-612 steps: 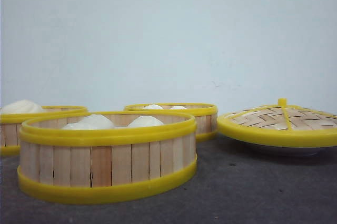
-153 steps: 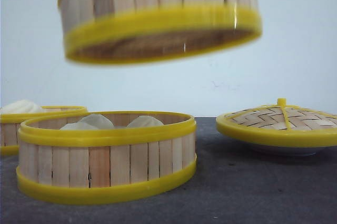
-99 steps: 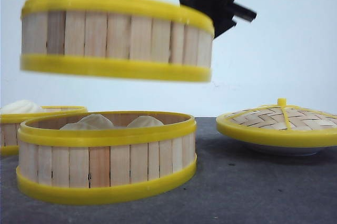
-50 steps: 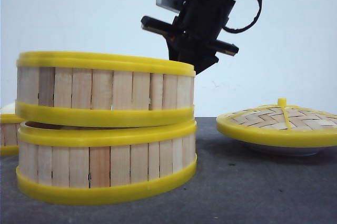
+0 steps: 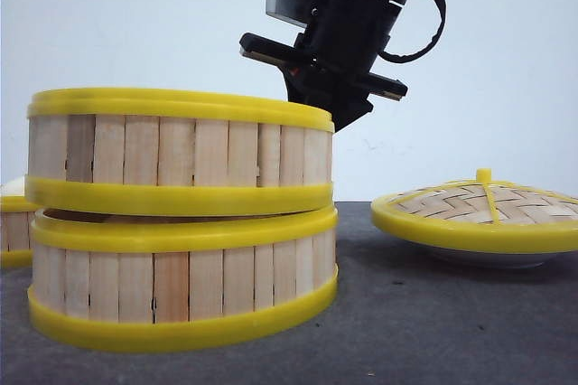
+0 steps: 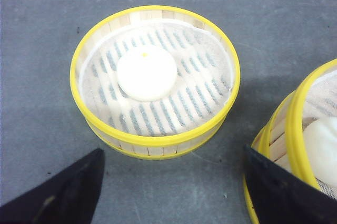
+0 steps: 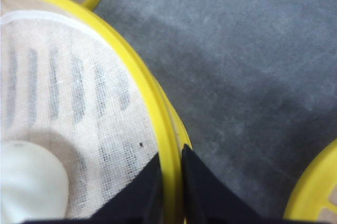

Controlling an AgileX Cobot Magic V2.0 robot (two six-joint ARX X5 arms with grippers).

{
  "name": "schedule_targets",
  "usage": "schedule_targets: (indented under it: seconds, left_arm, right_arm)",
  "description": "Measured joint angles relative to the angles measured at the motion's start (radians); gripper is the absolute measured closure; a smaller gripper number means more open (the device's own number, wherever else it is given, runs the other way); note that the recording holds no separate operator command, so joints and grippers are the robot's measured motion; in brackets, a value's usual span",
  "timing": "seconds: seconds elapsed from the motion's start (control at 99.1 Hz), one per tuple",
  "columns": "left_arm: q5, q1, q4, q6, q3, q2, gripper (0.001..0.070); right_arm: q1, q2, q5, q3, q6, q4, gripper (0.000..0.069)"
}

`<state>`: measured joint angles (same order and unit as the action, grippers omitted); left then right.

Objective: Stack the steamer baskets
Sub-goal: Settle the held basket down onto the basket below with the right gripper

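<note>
Two steamer baskets are stacked at the front left: the upper basket rests on the lower basket, sitting slightly to the left of it. My right gripper is shut on the upper basket's yellow rim, one finger inside and one outside; a white bun lies in it. In the front view the right gripper stands over that rim's right side. A third steamer basket, holding one bun, sits apart on the table, and my left gripper hovers open and empty above the mat in front of it.
A domed woven lid with a yellow rim lies on the right of the grey mat. The third basket's edge shows at the far left behind the stack. The stack's rim lies close to my left gripper's finger.
The basket held by my right gripper came down from the air and now sits on the lower basket. In the last half second it has barely moved.
</note>
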<state>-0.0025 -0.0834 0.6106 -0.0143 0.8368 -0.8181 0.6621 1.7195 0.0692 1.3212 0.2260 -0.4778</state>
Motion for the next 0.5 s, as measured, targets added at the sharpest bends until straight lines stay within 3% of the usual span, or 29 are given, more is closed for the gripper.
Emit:
schedule_targets:
  seconds: [0.504]
  left_arm:
    - [0.0, 0.0, 0.0, 0.0, 0.0, 0.0, 0.0203]
  right_arm:
    - [-0.001, 0.0, -0.001, 0.003, 0.008, -0.019, 0.0666]
